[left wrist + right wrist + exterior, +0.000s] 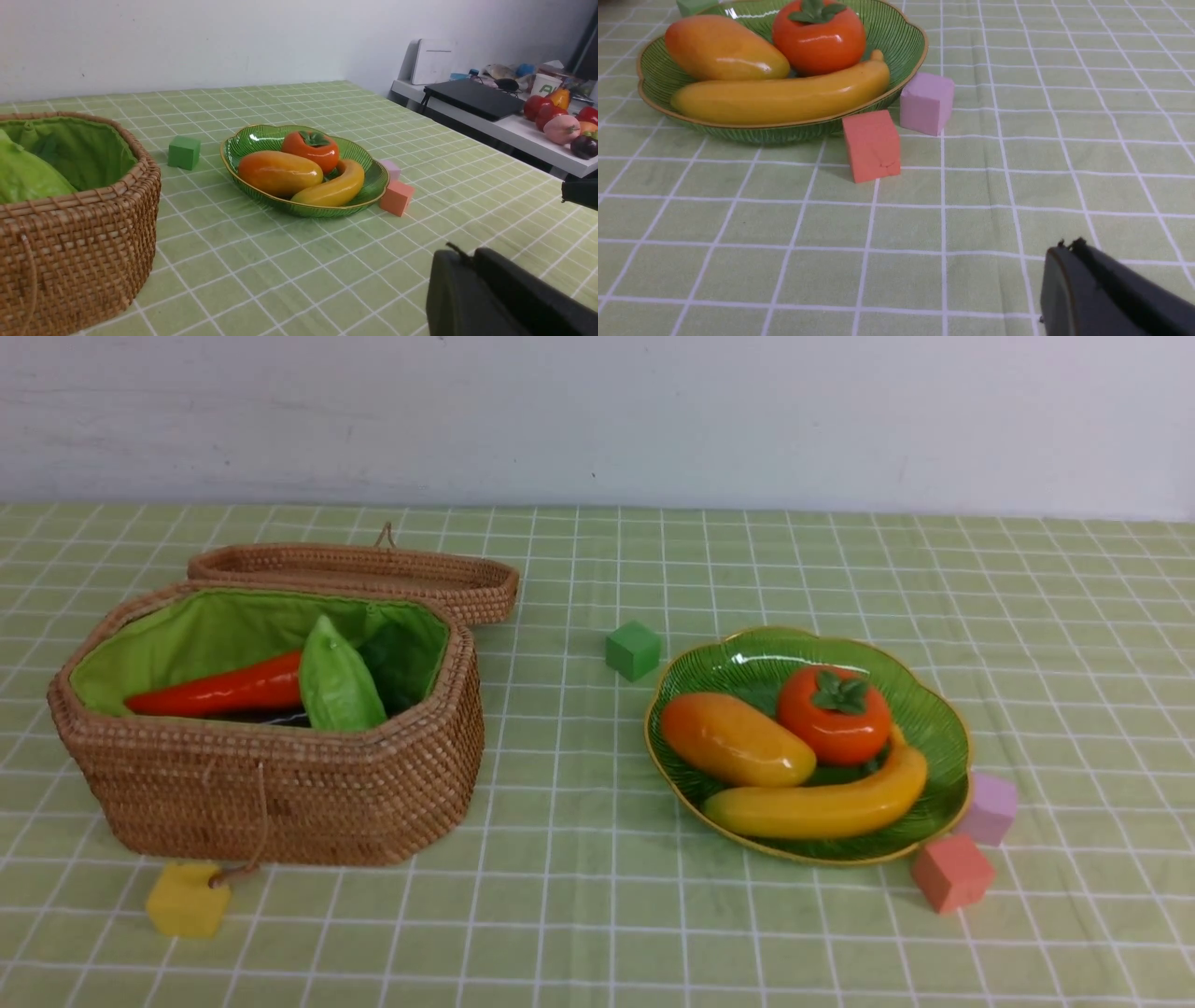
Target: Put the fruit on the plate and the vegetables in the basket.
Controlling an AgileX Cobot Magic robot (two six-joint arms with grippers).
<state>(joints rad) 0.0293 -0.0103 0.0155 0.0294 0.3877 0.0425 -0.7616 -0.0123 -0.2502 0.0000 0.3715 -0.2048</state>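
With both my left fingers [467,275] and right fingers [1069,266] pressed together and empty, the fruit [794,756] lies ahead on the plate [943,728], nearer my right arm, and the vegetables [280,691] in the basket [280,793], nearer my left.

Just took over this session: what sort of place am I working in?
Probably a lab or office test bench, not a kitchen: a checked green tablecloth against a bare white wall, toy fruit on a plate, and a side desk cluttered with a laptop and spare props.
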